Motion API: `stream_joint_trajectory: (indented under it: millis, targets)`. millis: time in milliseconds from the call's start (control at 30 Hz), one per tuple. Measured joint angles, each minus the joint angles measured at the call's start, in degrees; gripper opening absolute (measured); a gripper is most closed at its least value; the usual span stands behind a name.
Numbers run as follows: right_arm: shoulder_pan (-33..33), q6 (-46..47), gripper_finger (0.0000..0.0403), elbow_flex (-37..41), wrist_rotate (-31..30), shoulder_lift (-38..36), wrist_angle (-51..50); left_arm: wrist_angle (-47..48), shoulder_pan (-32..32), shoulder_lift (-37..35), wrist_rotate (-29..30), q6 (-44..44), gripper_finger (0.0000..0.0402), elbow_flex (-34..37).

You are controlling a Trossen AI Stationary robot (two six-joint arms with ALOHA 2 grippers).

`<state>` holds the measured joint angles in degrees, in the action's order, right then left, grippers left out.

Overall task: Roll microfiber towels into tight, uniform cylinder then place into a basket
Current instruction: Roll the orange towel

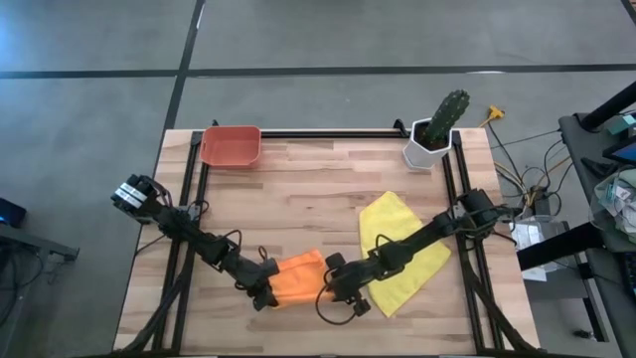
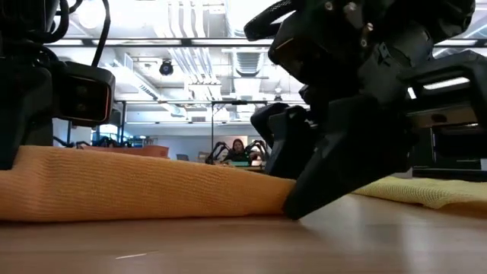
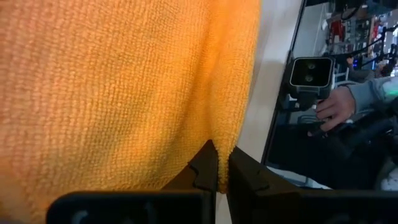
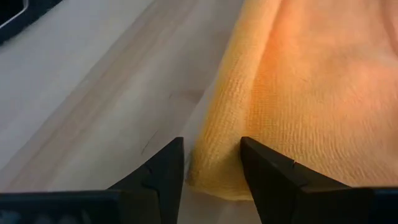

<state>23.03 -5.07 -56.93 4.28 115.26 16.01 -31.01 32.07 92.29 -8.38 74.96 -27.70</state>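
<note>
The orange towel (image 1: 298, 276) lies folded into a thick band on the wooden table near its front edge; in the low view the orange towel (image 2: 137, 183) shows as a low hump. My left gripper (image 1: 266, 296) is shut on its left near end. My right gripper (image 1: 333, 285) is down at the band's right end and open; the folded corner (image 4: 214, 177) lies between its fingertips. The yellow towel (image 1: 402, 249) lies spread flat under my right arm. The basket (image 1: 231, 146) stands at the far left. My left gripper (image 3: 222, 163) pinches the orange towel's edge (image 3: 224, 140) between its two fingers, at the band's left near end. It comes in slanting down from the table's left. The cloth lies on the table, slack. My right gripper: its fingers (image 4: 264, 168) straddle the band's corner; whether they touch the cloth I cannot tell.
A white pot with a green cactus (image 1: 434, 134) stands at the far right. Black rails (image 1: 328, 132) run along the table's far edge and sides. Bare wood (image 1: 298, 199) lies between the towels and the basket. A person's hand (image 3: 336, 109) shows beyond the table.
</note>
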Motion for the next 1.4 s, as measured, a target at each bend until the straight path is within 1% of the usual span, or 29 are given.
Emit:
stream_joint_trajectory:
  millis: [133,200,267,333,400,433,633,767,933,1033,1133,1300,1400]
  targets:
    - [-0.06,4.97,0.0136,0.00,-2.64,-0.41,-0.34,-0.02,0.43,0.00,0.32,-0.09,0.0001,0.00]
    - [-0.30,7.83,0.0116,0.00,-2.87,-1.11,-0.43,0.07,0.87,0.00,0.45,-0.38,0.0001,0.00]
    - [-0.55,11.32,0.0088,0.00,-2.07,-1.80,-0.54,0.13,1.35,0.02,0.59,-0.61,0.0001,0.00]
    - [-1.07,15.16,0.0056,0.00,1.16,-2.26,-0.47,0.17,1.81,0.02,0.61,-1.02,0.0001,0.00]
    - [-1.82,19.32,0.0024,0.00,5.73,-2.32,-0.20,0.34,2.26,0.02,0.80,-1.18,0.0001,-0.02]
    - [-2.18,21.30,0.0017,0.00,7.91,-2.32,-0.11,0.37,2.43,0.02,0.98,-1.21,0.0001,-0.02]
    - [-4.98,30.08,0.0013,-0.11,18.72,-2.32,0.78,0.99,3.47,0.02,1.42,-2.85,0.0001,-0.13]
    - [-7.37,35.63,0.0013,-0.15,23.58,-2.32,2.14,1.14,3.77,0.02,1.45,-6.38,0.0001,-0.11]
    - [-9.21,41.25,0.0013,-0.09,24.64,-2.05,2.12,2.94,3.93,0.02,2.17,-9.80,0.0016,-0.14]
    - [-9.19,42.57,0.0013,0.13,25.07,-1.06,1.06,7.14,4.11,-0.07,2.95,-9.99,0.0031,-0.44]
    - [-9.11,44.43,0.0013,-0.08,25.30,-0.13,0.91,11.15,4.13,-0.09,3.50,-9.97,0.0036,-0.72]
    - [-9.20,48.61,0.0012,-1.42,25.03,1.52,0.22,12.05,4.18,0.02,4.06,-9.76,0.0038,-0.61]
    - [-9.25,50.24,0.0012,-4.43,24.98,3.01,-3.39,12.11,4.20,-0.22,4.01,-9.53,0.0038,-0.63]
